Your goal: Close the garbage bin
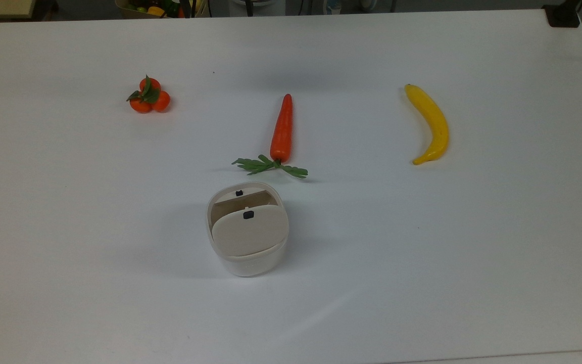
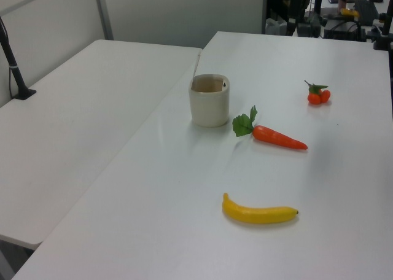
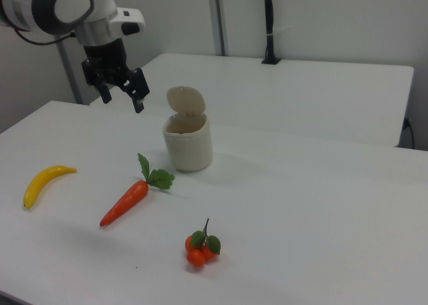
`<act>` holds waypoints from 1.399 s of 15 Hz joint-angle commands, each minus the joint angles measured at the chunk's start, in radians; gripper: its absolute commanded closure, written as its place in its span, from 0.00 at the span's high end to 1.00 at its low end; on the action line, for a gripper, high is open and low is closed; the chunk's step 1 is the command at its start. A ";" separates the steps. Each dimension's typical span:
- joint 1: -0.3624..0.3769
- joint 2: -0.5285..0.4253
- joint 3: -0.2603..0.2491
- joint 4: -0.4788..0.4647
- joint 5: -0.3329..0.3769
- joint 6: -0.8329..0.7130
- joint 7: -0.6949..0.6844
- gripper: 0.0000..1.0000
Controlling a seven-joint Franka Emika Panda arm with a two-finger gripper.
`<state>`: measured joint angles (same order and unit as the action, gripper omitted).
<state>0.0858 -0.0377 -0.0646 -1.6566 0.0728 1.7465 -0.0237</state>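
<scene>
In the right view, the claw point(image 3: 122, 91) hangs in the air with its fingers spread, gripping nothing. To its right and lower down, the bin point(image 3: 188, 142) sits on the table point(image 3: 321, 205), lid point(image 3: 186, 100) standing up, well apart from the claw.

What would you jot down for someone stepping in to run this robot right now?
Gripper: up in the air, at the right view's left of the garbage bin, fingers apart, holding nothing.
Garbage bin: stands on the white table, just below the carrot's leafy end in the top view. Its lid stands upright, so the bin is open.
Also on the table: a banana and a cluster of small tomatoes, both well away from the bin.
Done: nothing yet on the lid.
Left: bring the gripper over to the lid and push it down until it lies flat on the bin.
</scene>
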 commanded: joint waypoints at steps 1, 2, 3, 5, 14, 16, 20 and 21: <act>0.012 -0.013 -0.014 -0.009 -0.002 0.001 -0.018 1.00; 0.012 -0.013 -0.014 -0.009 -0.001 0.001 -0.018 1.00; 0.012 -0.013 -0.014 -0.009 -0.001 0.001 -0.018 1.00; 0.008 -0.014 -0.014 -0.009 0.002 0.001 -0.018 1.00; 0.006 -0.008 -0.014 -0.009 0.012 0.002 -0.087 0.60; 0.005 -0.007 -0.014 -0.009 0.013 0.002 -0.117 0.32; 0.006 -0.001 -0.014 -0.011 0.039 0.039 -0.102 0.00; 0.005 0.001 -0.014 -0.011 0.051 0.051 -0.101 0.00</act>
<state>0.0834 -0.0342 -0.0654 -1.6573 0.0842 1.7529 -0.1105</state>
